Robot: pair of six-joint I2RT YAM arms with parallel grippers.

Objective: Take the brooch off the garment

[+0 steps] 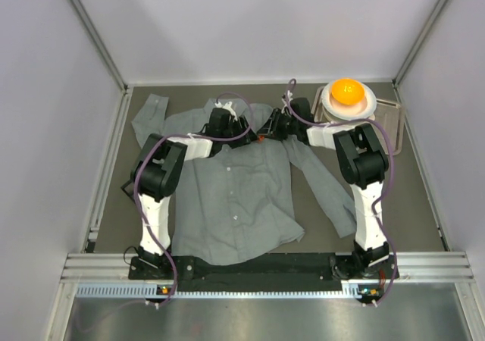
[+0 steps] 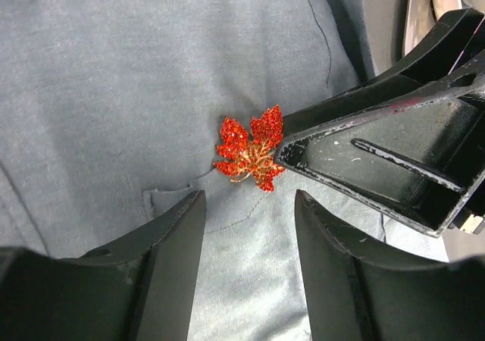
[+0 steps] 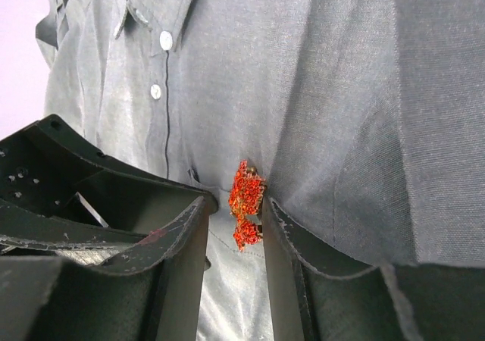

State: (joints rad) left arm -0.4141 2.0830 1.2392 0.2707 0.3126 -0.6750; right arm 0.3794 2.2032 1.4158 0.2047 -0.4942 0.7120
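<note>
A big grey shirt, the garment point(image 1: 235, 197), lies flat on the dark table point(image 1: 424, 197) with its sleeves spread out. The brooch point(image 2: 250, 153) is a little sparkly red leaf. It sits on the chest of the shirt, just above the top edge of the pocket point(image 2: 174, 204).

The right gripper point(image 3: 233, 208) has its two fingers a bit apart, with the leaf between them. One finger touches the leaf and there is a small gap on the other side. That finger hides the leaf's edge, so it is hard to tell if the leaf is lifted off the cloth.

The left gripper point(image 2: 250, 204) is spread wide and holds nothing. It hangs just beside the leaf, over the pocket.

White buttons point(image 3: 166, 40) run down from the collar point(image 3: 163, 0). Far off to the right, an orange ball point(image 1: 346, 92) sits on a white bowl point(image 1: 364, 102) in a clear tray point(image 1: 394, 125)
</note>
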